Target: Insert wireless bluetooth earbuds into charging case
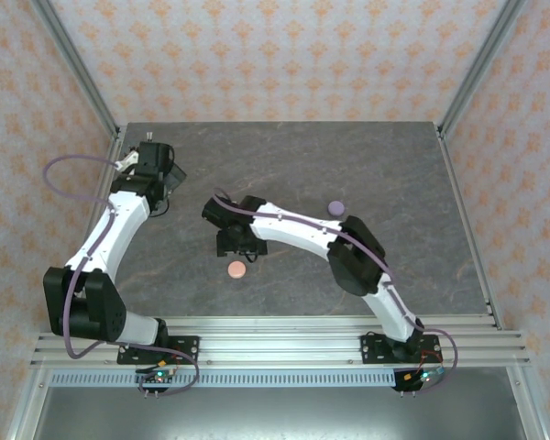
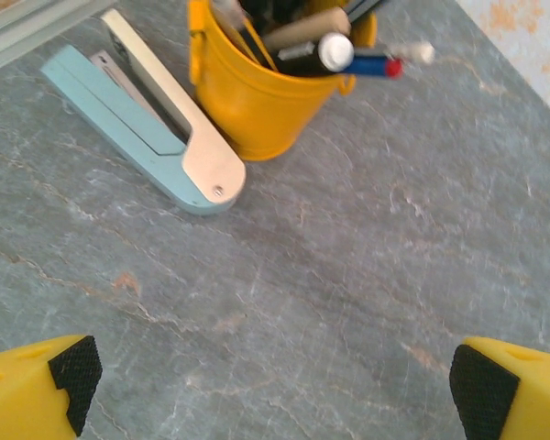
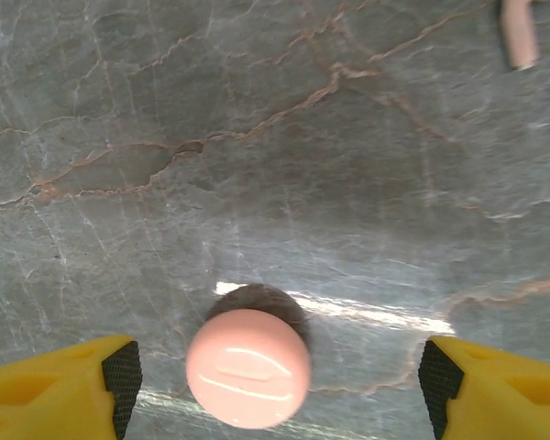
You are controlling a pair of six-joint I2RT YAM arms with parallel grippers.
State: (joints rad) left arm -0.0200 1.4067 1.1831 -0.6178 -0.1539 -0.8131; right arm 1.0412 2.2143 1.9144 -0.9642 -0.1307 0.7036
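Nearest the arm bases, the pink case (image 3: 247,368), a round disc, lies flat on the grey marbled bench (image 1: 394,165), left of centre. The right hand (image 3: 277,378) hangs over it with its yellow fingers spread wide; in the right wrist view the case sits between the two black pads (image 3: 122,376), closer to the left one and touching neither. The hand holds nothing.

Farther out on the stone, well apart from the case, a pale pink earbud (image 3: 518,33) lies at the upper right edge of that same view, partly cut off by the frame.

Behind the right arm's forearm, the lilac case (image 1: 335,209) rests alone on the bench.

Farthest out, at the rear left corner, the left hand (image 2: 277,380) is spread fully and is empty above bare stone. Beyond it lies a teal and cream stapler (image 2: 156,137), and just beside that stands a yellow bucket (image 2: 257,101) packed with pens (image 2: 335,50).
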